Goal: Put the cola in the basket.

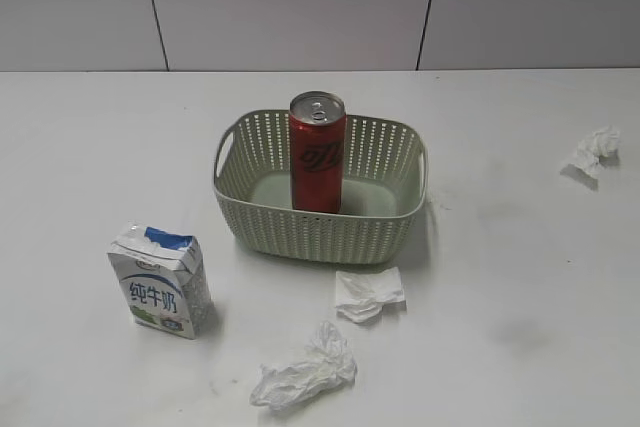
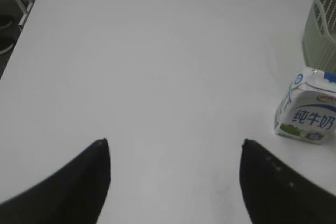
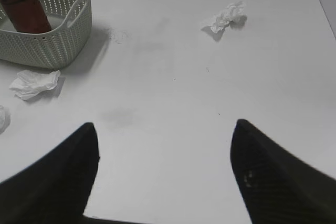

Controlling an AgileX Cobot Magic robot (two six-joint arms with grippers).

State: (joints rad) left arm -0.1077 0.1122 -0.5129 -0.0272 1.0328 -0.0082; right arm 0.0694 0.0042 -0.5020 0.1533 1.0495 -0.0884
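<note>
The cola, a tall slim red can with a silver top, stands upright inside the pale sage-green basket at the table's middle. It also shows in the right wrist view, inside the basket at the top left. The basket's corner shows at the right edge of the left wrist view. My left gripper is open and empty over bare table. My right gripper is open and empty, well right of the basket. Neither gripper shows in the exterior view.
A white-and-blue milk carton stands front left of the basket, also in the left wrist view. Crumpled tissues lie in front of the basket, nearer the front edge, and far right.
</note>
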